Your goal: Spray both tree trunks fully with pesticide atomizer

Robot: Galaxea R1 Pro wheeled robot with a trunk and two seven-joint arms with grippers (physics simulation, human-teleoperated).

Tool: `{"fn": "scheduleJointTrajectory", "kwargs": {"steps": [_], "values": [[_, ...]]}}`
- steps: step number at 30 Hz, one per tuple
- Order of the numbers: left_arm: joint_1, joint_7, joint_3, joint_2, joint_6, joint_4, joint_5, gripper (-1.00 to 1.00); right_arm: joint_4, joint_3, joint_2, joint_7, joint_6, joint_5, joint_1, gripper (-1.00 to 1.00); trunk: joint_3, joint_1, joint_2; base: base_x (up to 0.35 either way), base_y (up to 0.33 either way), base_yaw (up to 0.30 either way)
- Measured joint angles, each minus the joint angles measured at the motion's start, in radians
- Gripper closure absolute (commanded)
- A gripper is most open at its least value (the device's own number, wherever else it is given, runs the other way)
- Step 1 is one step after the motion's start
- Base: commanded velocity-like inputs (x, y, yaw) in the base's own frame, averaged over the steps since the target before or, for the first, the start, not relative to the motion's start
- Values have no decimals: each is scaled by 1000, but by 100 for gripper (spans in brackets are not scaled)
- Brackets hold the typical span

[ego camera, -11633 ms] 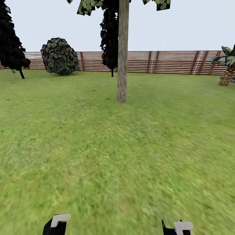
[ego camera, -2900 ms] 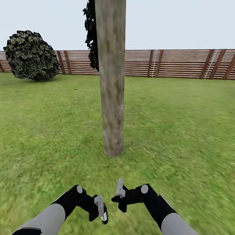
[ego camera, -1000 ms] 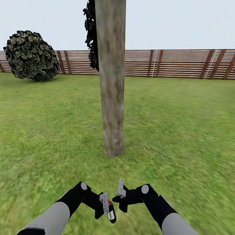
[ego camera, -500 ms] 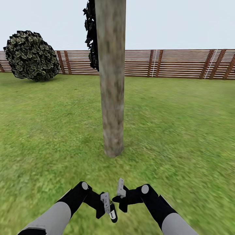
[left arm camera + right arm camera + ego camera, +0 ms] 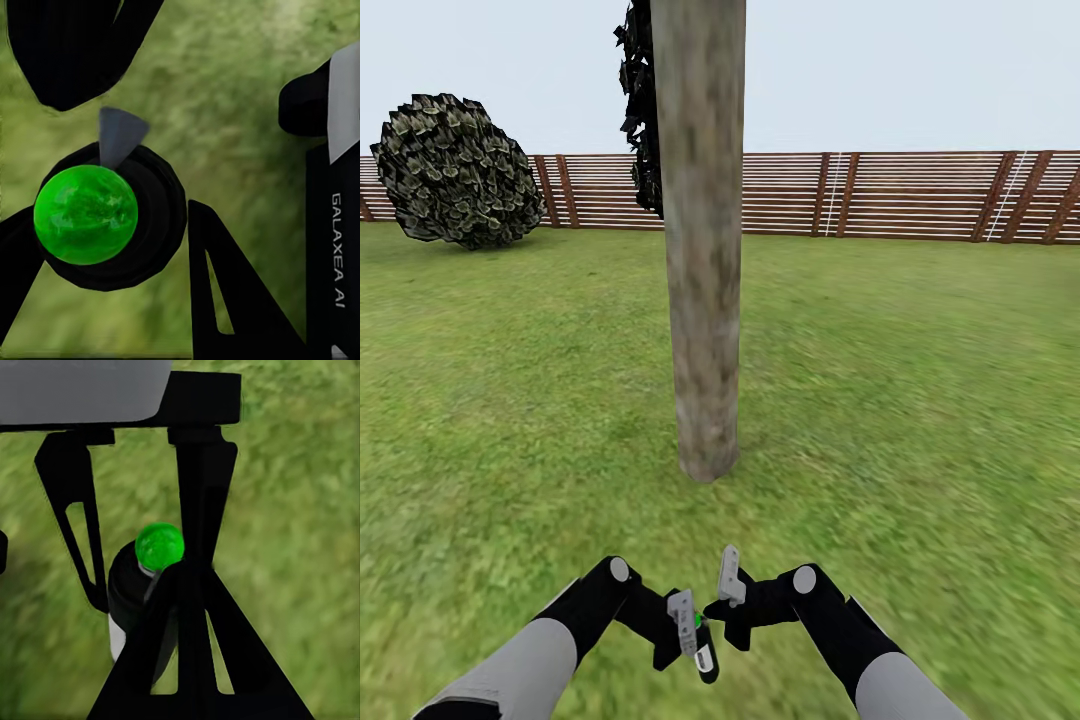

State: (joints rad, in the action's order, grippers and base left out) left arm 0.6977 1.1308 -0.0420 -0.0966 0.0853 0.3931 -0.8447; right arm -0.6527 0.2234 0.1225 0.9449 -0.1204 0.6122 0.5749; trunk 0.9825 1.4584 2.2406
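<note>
A wide green grass lawn [image 5: 920,400] stretches away to a brown wooden fence of horizontal slats [image 5: 900,195] under a pale sky. At the far left, just in front of the fence, sits a round bushy shrub with dark mottled leaves [image 5: 455,170]. Right of it, near the middle of the scene, a thick pale grey-brown tree trunk [image 5: 700,250] rises straight from the grass, with a dark leafy tree [image 5: 640,110] partly hidden behind it.

Close to the camera, at the bottom of the head view, both black and grey arms reach inward. The left gripper [image 5: 685,625] holds a small black pesticide atomizer with a pale label and a bright green round cap [image 5: 703,650]; its fingers [image 5: 682,610] are closed around the bottle's body, just short of the trunk's base. In the left wrist view the atomizer [image 5: 97,217] shows its green cap end-on above grass. Just to the right, the right gripper [image 5: 728,592] hangs beside the bottle; its fingers are closed. The right wrist view shows the atomizer [image 5: 146,577] beyond that gripper's dark fingers [image 5: 79,510].
</note>
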Motion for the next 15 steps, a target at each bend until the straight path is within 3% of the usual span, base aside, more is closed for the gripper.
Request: {"fn": "scheduleJointTrajectory", "kwargs": {"steps": [4, 7, 11, 15], "values": [[0, 0, -2, 9, 1, 0, -6, 100, 0, 0, 0, 1, 0, 0, 0, 100, 0, 0, 0, 0, 0, 0], [-1, -1, -4, 31, 1, 0, -13, 100, 0, 0, 0, 1, 0, 0, 0, 100, 0, 0, 0, 0, 0, 0], [-9, -2, -10, 77, 0, 0, -18, 100, 0, 0, 0, 0, 0, 0, 0, 100, 0, 0, 0, 0, 0, 0], [-13, -2, -7, 139, 0, 0, -24, 100, 0, 0, -2, 0, 0, 0, 0, 100, 0, 0, 0, 0, 0, 0]]}}
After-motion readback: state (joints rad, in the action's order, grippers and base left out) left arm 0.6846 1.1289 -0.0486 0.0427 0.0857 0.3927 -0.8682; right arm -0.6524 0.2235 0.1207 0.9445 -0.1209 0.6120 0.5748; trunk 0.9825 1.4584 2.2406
